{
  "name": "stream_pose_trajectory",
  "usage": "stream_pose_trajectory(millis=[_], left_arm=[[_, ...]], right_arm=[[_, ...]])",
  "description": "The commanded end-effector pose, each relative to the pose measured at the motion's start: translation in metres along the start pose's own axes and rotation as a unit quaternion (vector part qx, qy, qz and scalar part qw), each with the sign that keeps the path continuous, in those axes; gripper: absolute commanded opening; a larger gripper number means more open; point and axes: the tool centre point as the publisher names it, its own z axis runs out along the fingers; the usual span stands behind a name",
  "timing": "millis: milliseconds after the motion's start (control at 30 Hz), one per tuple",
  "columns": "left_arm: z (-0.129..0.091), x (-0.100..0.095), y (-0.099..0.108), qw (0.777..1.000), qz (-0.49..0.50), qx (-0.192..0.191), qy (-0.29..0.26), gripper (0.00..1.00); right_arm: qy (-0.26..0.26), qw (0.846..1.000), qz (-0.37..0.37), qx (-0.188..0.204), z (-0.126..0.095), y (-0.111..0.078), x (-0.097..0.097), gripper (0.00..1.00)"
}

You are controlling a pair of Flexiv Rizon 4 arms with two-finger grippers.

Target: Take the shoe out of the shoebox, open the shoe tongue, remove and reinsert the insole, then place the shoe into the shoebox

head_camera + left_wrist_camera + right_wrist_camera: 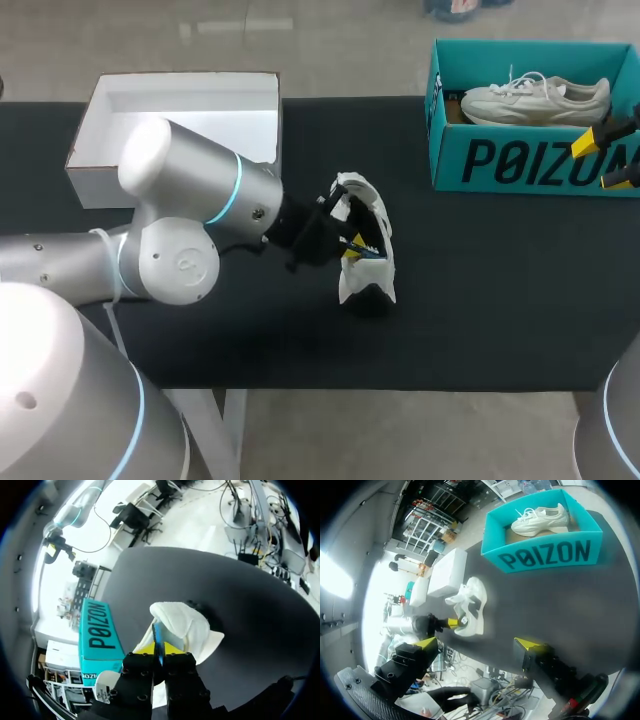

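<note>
- Mid-table, the left gripper [159, 650] pinches a thin blue insole [157, 636] at the mouth of the white shoe [368, 262], which stands on the black table [500, 290], well apart from both boxes.
- The risk: the shoe looks unbraced, so a tug on the insole could drag or tip it — or the sheet could buckle and slip free.
- The right gripper [476, 643] hangs spread wide, holding nothing, beside the teal shoebox [520, 165] — likely too far off to steady the shoe.
- That shoebox holds a second shoe [535, 100]; the white box [180, 82] sits open, far left.
</note>
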Motion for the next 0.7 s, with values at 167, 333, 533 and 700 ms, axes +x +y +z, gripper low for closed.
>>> stream_pose_trajectory(millis=[167,333,533,700], left_arm=[[0.012,0.008,-0.004,0.999,-0.003,0.019,0.026,0.0],[0.014,0.009,-0.006,0.999,-0.004,0.022,0.027,0.0],[-0.006,0.001,-0.005,0.999,-0.009,0.028,0.022,0.73],[-0.019,-0.006,0.003,0.999,0.004,0.026,0.043,0.47]], right_arm=[[-0.001,1.0,0.0,0.0,0.0,-0.001,0.0,1.0],[-0.001,1.0,0.0,0.0,0.0,-0.001,0.0,1.0],[-0.001,1.0,0.0,0.0,0.0,-0.001,0.0,1.0],[-0.001,1.0,0.0,0.0,0.0,-0.001,0.0,1.0]])
